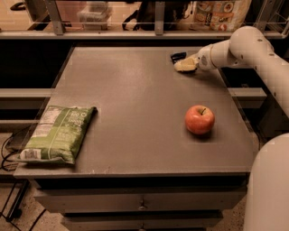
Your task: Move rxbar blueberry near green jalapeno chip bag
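Observation:
The rxbar blueberry (178, 56) is a small dark flat bar lying at the far right of the grey table (135, 90). My gripper (185, 65) is low over the table just in front of the bar, right beside it or touching it; the white arm reaches in from the right. The green jalapeno chip bag (57, 133) lies flat at the table's front left corner, far from the bar and the gripper.
A red apple (199, 119) stands on the right half of the table, in front of the gripper. A railing with shelves and boxes (221, 13) runs behind the table. Drawers (140, 203) sit under the front edge.

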`<state>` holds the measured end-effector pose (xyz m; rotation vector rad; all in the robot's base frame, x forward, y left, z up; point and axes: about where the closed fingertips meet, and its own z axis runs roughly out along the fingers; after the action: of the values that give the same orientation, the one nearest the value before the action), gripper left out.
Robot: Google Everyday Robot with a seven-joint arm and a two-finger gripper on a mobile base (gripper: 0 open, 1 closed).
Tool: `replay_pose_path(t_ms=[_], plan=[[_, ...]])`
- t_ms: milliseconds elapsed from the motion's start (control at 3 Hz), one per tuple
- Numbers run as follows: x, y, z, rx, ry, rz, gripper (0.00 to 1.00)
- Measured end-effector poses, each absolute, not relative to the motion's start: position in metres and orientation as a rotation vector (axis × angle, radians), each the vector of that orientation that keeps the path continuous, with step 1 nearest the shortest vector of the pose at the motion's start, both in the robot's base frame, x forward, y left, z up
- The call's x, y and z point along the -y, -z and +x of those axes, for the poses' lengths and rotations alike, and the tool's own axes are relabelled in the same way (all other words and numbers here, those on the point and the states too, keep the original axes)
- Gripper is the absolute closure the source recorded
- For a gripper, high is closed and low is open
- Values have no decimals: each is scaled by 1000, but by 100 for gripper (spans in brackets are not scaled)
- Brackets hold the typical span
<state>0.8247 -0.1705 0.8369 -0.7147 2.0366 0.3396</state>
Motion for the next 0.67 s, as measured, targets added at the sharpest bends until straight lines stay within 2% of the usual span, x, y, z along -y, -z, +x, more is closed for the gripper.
replay_pose_path(t_ms=[333, 667], plan=[[170, -837, 825, -2036, -339, -715, 100], [146, -876, 818, -1969, -308, -825, 100]])
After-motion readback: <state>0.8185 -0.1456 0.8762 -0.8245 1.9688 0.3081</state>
